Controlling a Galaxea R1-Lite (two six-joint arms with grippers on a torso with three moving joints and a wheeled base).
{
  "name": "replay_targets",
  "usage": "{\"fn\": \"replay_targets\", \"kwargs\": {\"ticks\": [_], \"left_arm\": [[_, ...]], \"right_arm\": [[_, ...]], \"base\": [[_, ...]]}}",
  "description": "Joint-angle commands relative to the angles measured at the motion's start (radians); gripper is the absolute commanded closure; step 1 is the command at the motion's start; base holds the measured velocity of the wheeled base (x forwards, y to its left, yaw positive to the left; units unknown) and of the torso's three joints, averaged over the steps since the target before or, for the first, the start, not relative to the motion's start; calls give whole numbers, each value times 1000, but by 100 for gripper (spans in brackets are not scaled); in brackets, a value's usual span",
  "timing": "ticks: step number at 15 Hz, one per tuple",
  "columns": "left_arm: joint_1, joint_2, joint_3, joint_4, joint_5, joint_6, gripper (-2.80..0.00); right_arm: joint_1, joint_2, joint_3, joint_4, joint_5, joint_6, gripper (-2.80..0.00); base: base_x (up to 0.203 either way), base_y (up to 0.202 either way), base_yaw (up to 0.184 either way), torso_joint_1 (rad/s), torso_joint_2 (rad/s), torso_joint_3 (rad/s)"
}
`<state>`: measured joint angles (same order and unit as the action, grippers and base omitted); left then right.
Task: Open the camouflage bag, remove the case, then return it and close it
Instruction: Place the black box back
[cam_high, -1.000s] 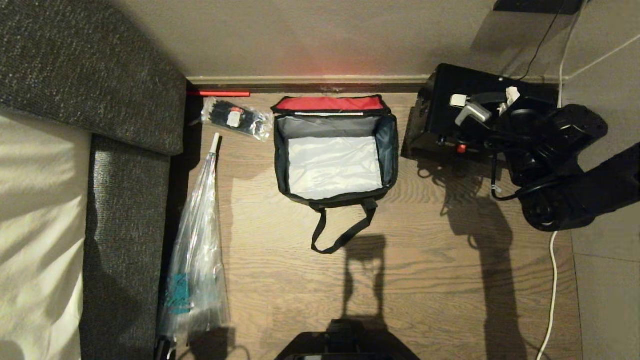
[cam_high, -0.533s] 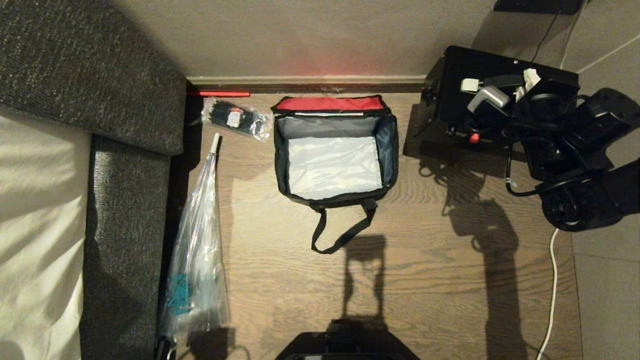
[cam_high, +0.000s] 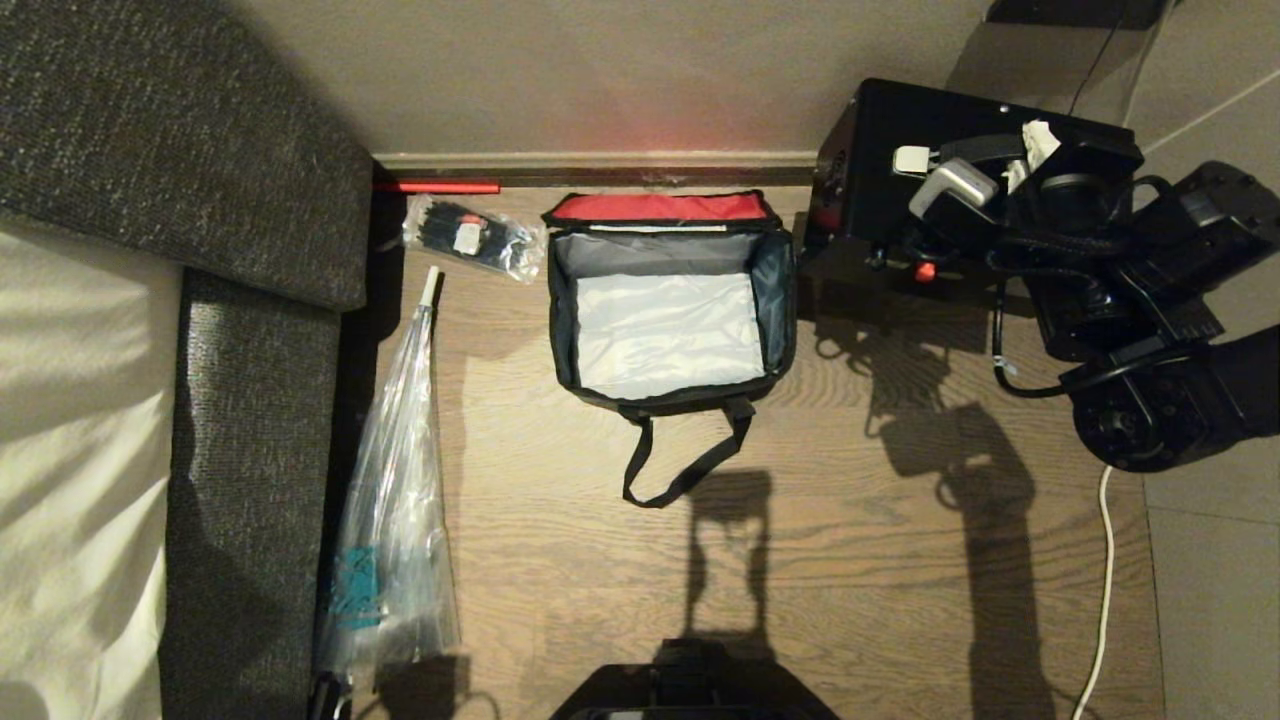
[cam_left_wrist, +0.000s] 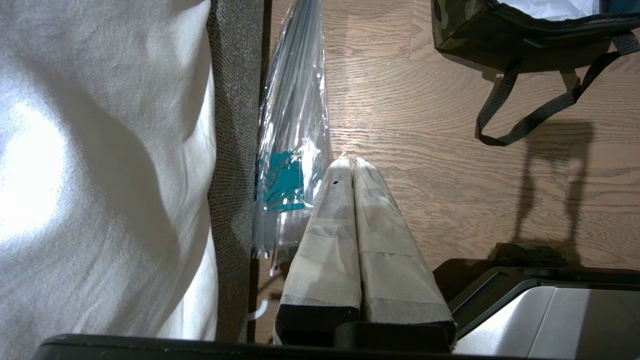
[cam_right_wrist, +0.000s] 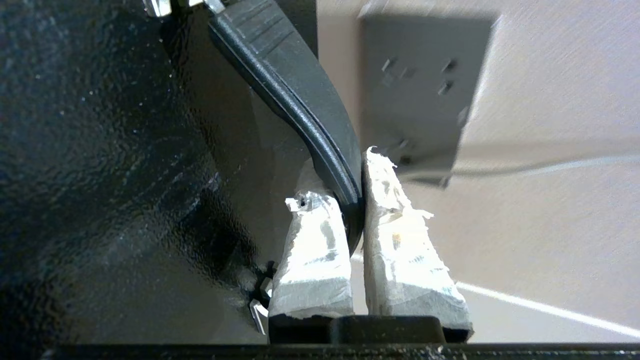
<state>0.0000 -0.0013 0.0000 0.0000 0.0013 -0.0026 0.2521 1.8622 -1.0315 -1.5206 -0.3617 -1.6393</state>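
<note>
The camouflage bag (cam_high: 785, 300) stands open on the wooden floor by the wall. Its red-lined lid is folded back, its silver-lined inside is empty, and its strap (cam_high: 690, 470) lies in front. The case (cam_high: 880, 140), a black box, hangs in the air to the right of the bag, close to the wall. My right gripper (cam_high: 965, 175) is shut on its black top handle (cam_right_wrist: 295, 95), which runs between the taped fingers (cam_right_wrist: 400, 240). In the left wrist view my left gripper (cam_left_wrist: 348, 162) is shut and empty, low by the sofa, with the bag's (cam_left_wrist: 465, 30) corner beyond it.
A dark grey sofa (cam_high: 250, 400) with a white sheet fills the left side. A clear-wrapped umbrella (cam_high: 395, 500) and a small plastic bag (cam_high: 465, 235) of black items lie beside it. A white cable (cam_high: 1105, 580) runs along the right. A wall socket (cam_right_wrist: 420, 85) is behind the case.
My right arm has raised the case higher and nearer the wall, first swinging it right, then back left toward the bag. The bag has not moved.
</note>
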Motion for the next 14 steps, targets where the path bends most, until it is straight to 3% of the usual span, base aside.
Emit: {"fn": "replay_targets", "kwargs": {"ticks": [1, 14], "left_arm": [[0, 1, 0, 0, 0, 0, 0], [0, 1, 1, 0, 0, 0, 0]], "right_arm": [[21, -18, -4, -9, 1, -21, 0], [250, -25, -5, -9, -59, -106, 0]], "base": [[0, 0, 0, 0, 0, 0], [0, 0, 0, 0, 0, 0]]}}
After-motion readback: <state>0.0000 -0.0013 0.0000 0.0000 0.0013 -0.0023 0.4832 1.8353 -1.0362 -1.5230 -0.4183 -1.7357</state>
